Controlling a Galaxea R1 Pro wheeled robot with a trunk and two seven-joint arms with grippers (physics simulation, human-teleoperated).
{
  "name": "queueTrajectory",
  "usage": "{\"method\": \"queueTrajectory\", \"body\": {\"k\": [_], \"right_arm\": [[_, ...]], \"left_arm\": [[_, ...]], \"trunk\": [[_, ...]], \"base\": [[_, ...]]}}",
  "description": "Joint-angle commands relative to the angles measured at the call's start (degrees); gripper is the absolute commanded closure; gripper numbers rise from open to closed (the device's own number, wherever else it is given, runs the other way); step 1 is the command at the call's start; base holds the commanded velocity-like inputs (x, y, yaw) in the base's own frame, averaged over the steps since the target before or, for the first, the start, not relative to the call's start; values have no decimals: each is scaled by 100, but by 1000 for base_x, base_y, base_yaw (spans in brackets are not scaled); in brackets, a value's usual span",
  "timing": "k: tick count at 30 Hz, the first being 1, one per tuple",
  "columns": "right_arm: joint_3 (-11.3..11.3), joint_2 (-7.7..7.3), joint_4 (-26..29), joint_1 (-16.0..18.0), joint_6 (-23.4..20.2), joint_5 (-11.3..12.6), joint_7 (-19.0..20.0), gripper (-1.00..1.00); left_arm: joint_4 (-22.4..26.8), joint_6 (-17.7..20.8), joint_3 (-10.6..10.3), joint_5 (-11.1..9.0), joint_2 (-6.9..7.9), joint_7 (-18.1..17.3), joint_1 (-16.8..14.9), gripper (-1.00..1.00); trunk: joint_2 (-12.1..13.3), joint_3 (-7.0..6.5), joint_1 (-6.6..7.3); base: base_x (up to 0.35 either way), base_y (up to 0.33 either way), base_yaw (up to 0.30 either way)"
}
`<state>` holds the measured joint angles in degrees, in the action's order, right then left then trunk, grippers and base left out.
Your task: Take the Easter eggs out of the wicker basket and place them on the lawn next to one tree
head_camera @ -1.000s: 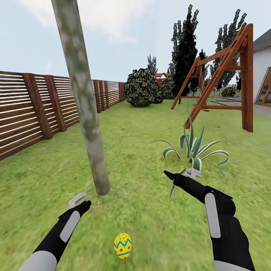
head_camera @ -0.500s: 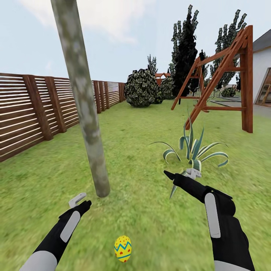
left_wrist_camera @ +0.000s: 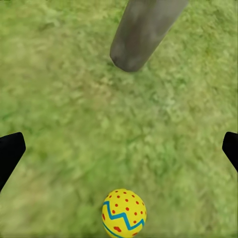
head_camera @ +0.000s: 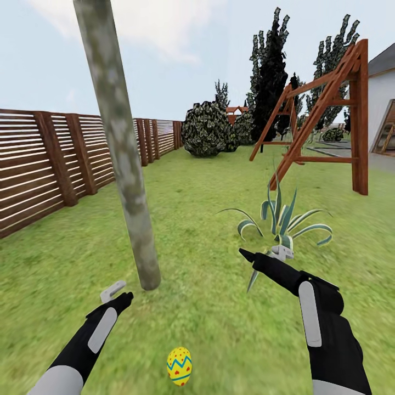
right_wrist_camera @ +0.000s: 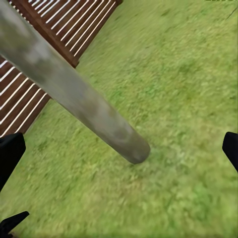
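You are looking down over both arms at the lawn, with the tree standing at the near left, its pale mottled trunk leaning slightly and meeting the grass just ahead of your left arm. One egg is lying on the grass near you, between the two arms and on your side of the trunk base, close to it but not touching. In the left wrist view the same egg is sitting on the grass with the trunk foot beyond it.

Your left claw is hovering over the grass just near and left of the trunk base; its fingers are showing at both edges of the wrist picture, spread wide and holding nothing. Your right claw is reaching forward at the right, in front of a spiky striped plant; its fingers are likewise showing at opposite edges of its wrist picture, spread apart and empty, pointing toward the trunk and the fence.

A brown slatted fence is running along the far left. Round bushes and dark cypresses are standing far ahead, a wooden swing frame is standing at the far right, and a white house wall is showing at the right edge.
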<state>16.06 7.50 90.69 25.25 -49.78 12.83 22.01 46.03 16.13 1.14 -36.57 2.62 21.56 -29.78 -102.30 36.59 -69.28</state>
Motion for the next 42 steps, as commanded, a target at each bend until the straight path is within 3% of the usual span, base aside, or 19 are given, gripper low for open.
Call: {"method": "queueTrajectory", "body": {"k": [1, 42], "right_arm": [[15, 6, 3, 6, -32, -17, 38, -100], [20, 6, 2, 6, -34, -17, 38, -100]], "left_arm": [[11, 23, -1, -51, 1, 33, -2, -100], [-375, -5, -1, -69, 1, 32, -2, -100]], "trunk": [[38, -12, 23], [1683, -748, 924]], "base": [[0, 0, 0], [0, 0, 0]]}}
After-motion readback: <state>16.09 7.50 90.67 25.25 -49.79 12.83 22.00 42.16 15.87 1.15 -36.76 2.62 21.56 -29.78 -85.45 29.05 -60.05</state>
